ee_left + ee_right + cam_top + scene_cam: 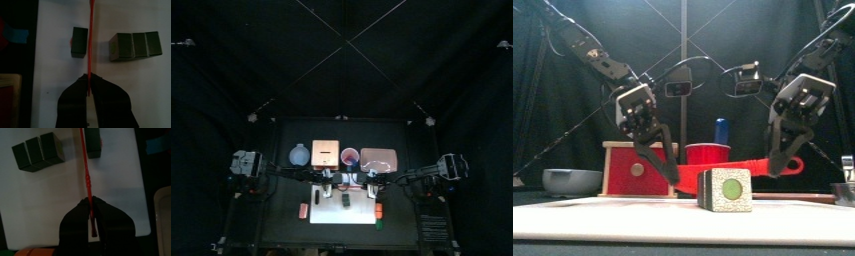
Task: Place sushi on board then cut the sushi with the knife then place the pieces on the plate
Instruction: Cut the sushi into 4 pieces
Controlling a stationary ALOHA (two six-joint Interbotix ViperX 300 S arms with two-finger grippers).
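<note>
The left fingers (73, 100) and right fingers (77, 225) pinch the red knife (91, 45) by its ends, blade apparently between cut piece (80, 41) and roll (135, 46).

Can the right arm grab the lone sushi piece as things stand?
Probably not yet: the right pincer is shut on the red knife. The piece itself lies free on the board.

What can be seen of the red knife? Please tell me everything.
The red knife looks like thin plastic, seen edge-on as a narrow line. The left pincer is shut on one end and the right pincer on the other. It hangs over the white board, its blade in the gap between a single sushi piece and the three-piece roll.
</note>
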